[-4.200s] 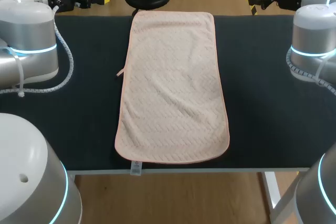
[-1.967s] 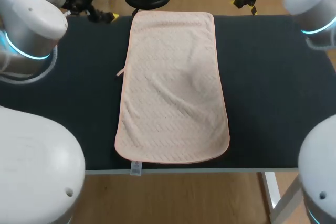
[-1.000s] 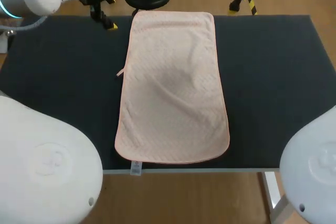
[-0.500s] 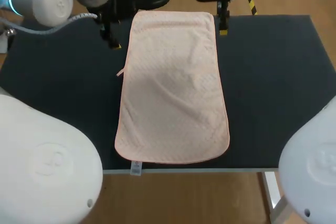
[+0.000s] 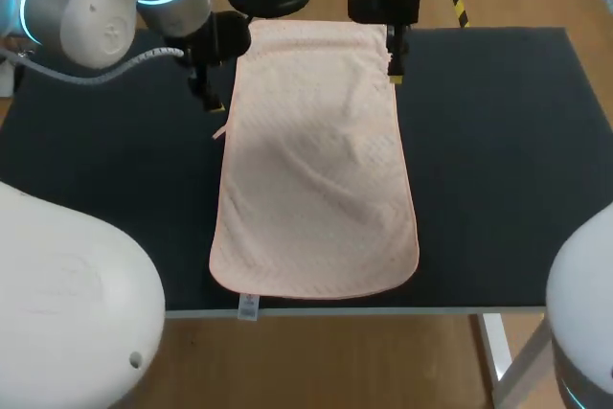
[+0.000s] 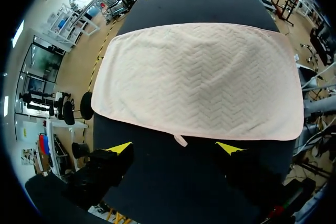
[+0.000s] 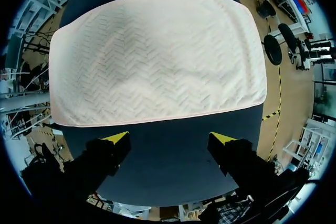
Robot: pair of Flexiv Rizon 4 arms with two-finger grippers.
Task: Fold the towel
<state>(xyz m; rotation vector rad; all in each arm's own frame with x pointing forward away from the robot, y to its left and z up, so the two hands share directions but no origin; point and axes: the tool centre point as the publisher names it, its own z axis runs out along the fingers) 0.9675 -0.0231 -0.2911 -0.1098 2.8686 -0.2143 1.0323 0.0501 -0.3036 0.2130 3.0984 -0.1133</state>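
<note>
— Which step of the fold are you on?

— The very start, I judge. The towel (image 5: 316, 155) lies flat and full length on the dark surface (image 5: 488, 141) with no fold in it. I hold nothing: both pairs of jaws hang wide open, one at each long side of the towel.

— What is closest to the left jaws?

— Between my left tips (image 6: 119, 148) there is only bare surface. Just ahead of them runs the towel's long edge, and a small loop (image 6: 180, 140) sticks out of it about midway between the tips. Beyond that the cloth spreads away, and the right jaws stand past its other edge.

— And the right jaws?

— Much the same, mirrored. There is bare surface between my right tips (image 7: 220, 139), and the other long edge lies just ahead, apart from them as far as I can tell. The towel stretches away beyond that. From above, the right jaws look close to the far corner, and the left jaws a little nearer along their edge.

— So what does the next move call for?

— My guess is that each pair has to go down and in until it straddles its edge near the middle. Each must then pinch the cloth without dragging it. After that both should lift together and carry the cloth evenly, so the corners meet.
</note>
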